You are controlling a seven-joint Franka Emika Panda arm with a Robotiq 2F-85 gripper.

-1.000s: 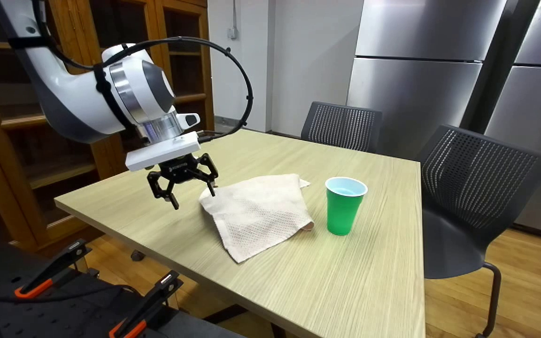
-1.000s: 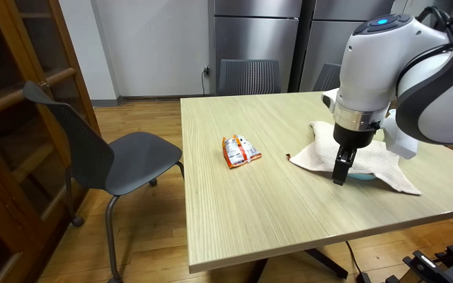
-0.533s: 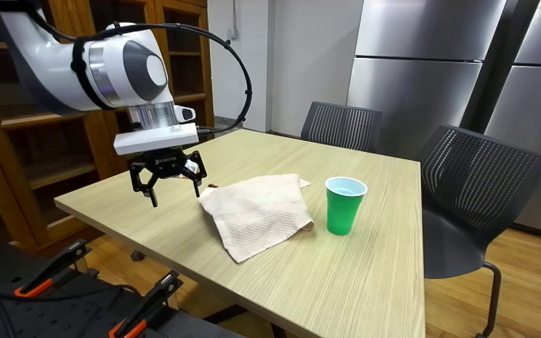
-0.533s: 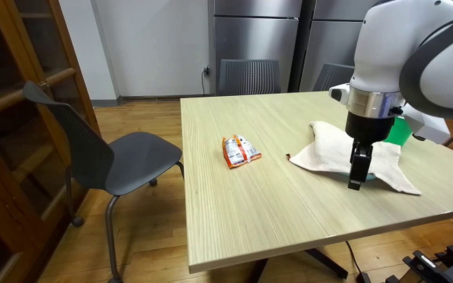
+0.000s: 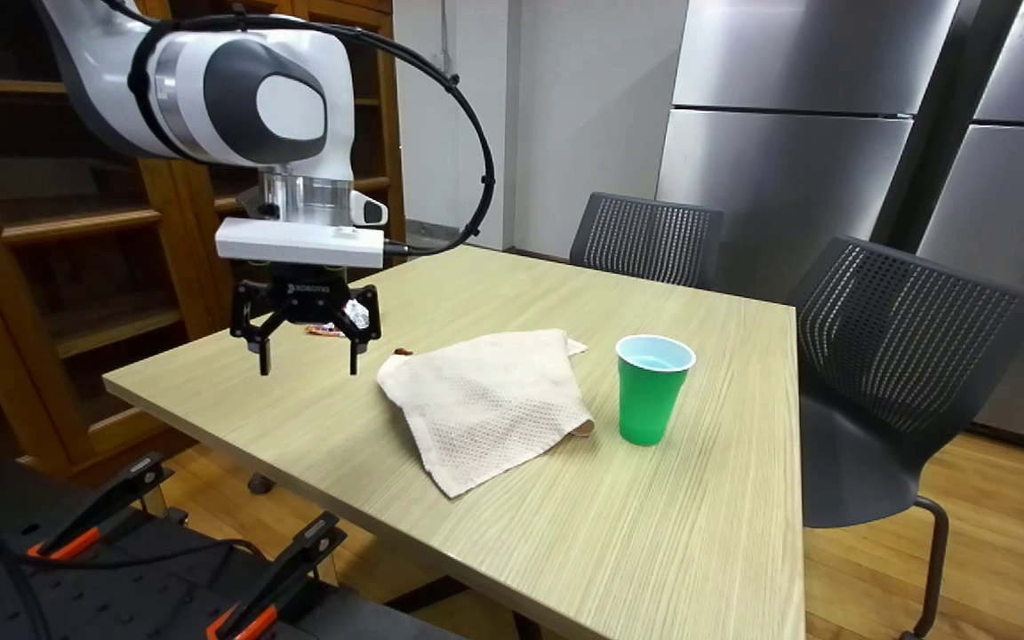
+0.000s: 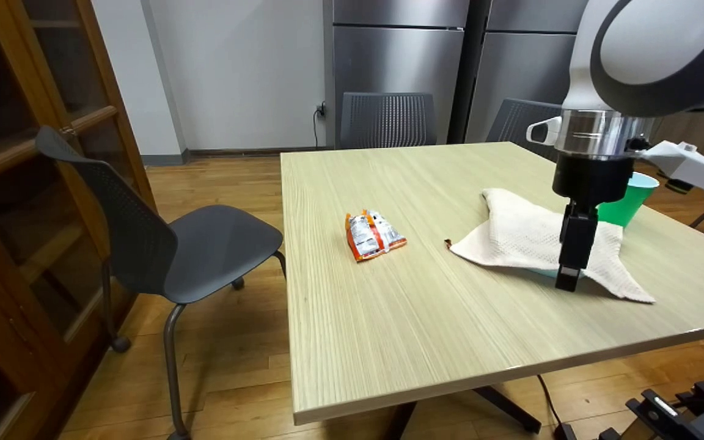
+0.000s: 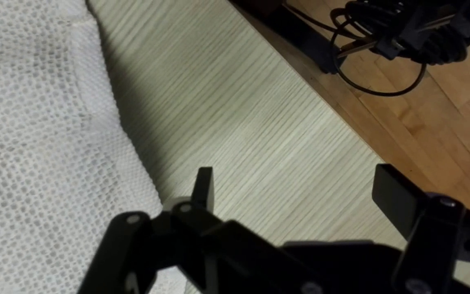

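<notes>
**Pale wooden bench near steel fridges: towel lies beside a spread pincer**

Draped on the bench, the towel humps over a pale-blue object that shows under one edge; the rest is hidden. Just beside the towel, the pincer points down, jaws well apart, nothing between them. Near the towel's opposite side stands an upright green cup. Well apart lies a snack bag, and dark chairs stand around the bench.

As a judgement, if the pincer dropped here, one jaw could snag the towel, since it hangs so close to the edge. A sideways tug might then drag the covered object or topple the cup, which looks light and stands close by.
</notes>
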